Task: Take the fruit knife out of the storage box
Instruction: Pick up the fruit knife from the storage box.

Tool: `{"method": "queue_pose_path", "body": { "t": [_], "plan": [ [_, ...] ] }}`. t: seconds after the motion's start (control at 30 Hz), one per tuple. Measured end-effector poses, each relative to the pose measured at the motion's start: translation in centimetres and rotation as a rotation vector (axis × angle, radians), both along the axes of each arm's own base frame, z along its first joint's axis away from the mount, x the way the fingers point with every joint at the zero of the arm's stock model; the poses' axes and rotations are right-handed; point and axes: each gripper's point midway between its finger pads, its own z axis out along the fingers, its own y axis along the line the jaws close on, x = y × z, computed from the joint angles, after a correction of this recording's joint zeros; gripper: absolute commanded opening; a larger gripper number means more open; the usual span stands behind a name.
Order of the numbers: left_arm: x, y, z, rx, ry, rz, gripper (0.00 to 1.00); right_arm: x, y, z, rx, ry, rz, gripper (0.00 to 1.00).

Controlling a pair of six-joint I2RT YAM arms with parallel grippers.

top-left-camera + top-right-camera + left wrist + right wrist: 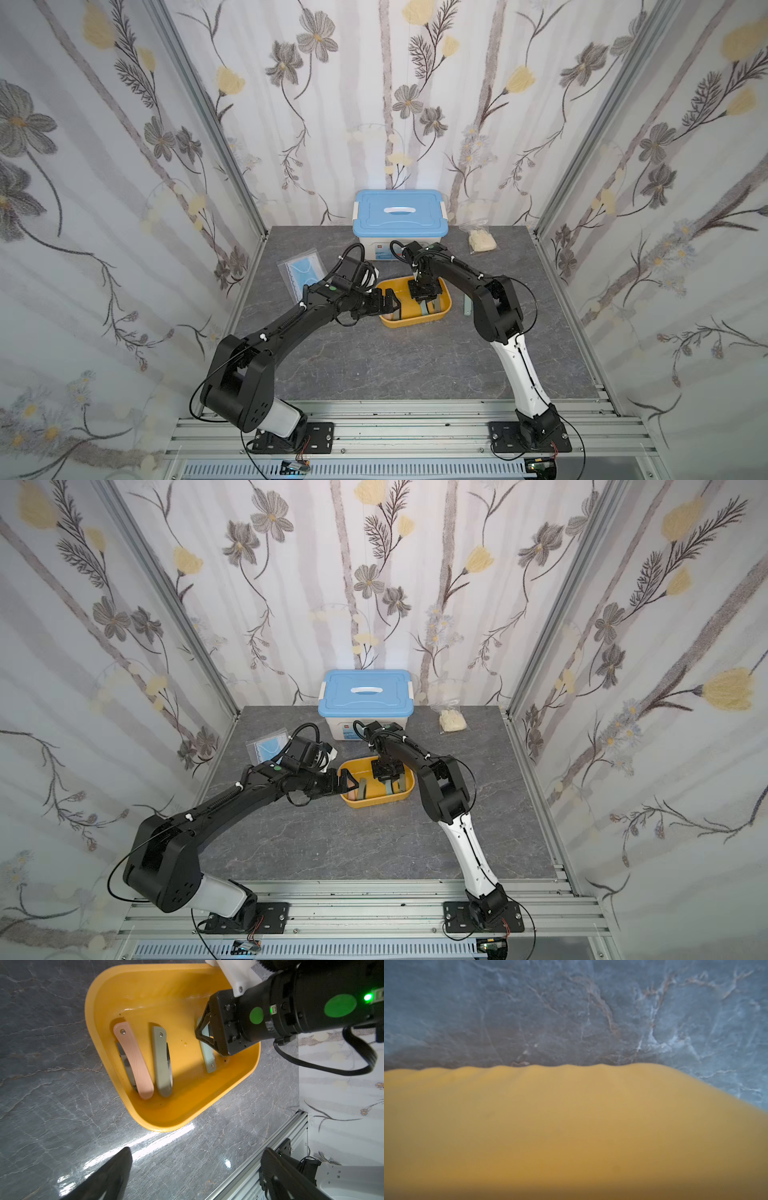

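Grey marble table (374, 365): white blue-lidded box (400, 224) at back, yellow storage box (415, 321) mid-table holding 4 folded knives. Left gripper (391, 303) hangs at the box's rim, jaws wide apart. Right gripper (205, 1032) sits down inside, covering most of the pale fruit knife (209, 1059); clamped or not, cannot tell; pink knife (133, 1059) and grey-green knife (162, 1061) lie apart from it.

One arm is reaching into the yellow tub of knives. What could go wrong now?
The right gripper sits near one end of the pale green knife, so it might tip or slip when lifted. The yellow tub looks light, and the open left gripper isn't holding it, so it might slide or get dragged along.
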Motion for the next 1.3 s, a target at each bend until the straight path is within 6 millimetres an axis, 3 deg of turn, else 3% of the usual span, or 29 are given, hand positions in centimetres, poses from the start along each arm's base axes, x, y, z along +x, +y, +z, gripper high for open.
{"method": "queue_pose_path", "body": {
  "t": [0.4, 0.83, 1.3],
  "plan": [
    [0.0, 0.0, 0.0, -0.002, 0.000, 0.002, 1.00, -0.2, -0.5, 0.6, 0.008, 0.014, -0.009, 0.22],
    [0.7, -0.4, 0.6, -0.008, -0.011, 0.002, 1.00, 0.6, -0.5, 2.5, 0.036, -0.026, -0.014, 0.22],
    [2.6, -1.5, 2.0, -0.025, -0.036, -0.001, 1.00, 2.4, -1.3, 7.6, 0.083, -0.116, -0.022, 0.22]
  ]
}}
